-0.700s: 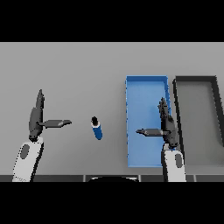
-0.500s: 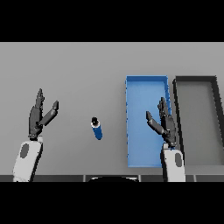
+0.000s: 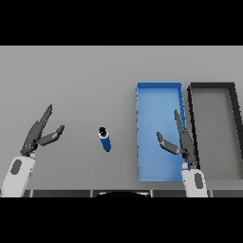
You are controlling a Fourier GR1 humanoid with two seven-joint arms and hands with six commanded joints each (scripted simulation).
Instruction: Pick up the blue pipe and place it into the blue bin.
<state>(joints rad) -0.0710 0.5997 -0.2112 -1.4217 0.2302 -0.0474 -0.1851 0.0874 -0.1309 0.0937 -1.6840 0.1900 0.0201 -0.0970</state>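
The blue pipe (image 3: 105, 139) stands upright on the grey bench (image 3: 85, 80), between the 2 hands and just left of the blue bin (image 3: 159, 90), apart from it. A dark bin (image 3: 211, 86) sits just beside the blue bin on its right. The left hand (image 3: 39, 134) hovers well left of the pipe, fingers straight and spread, holding nothing. The right hand (image 3: 182, 142) hangs over the blue bin's right side, fingers straight, thumb out, also holding nothing.
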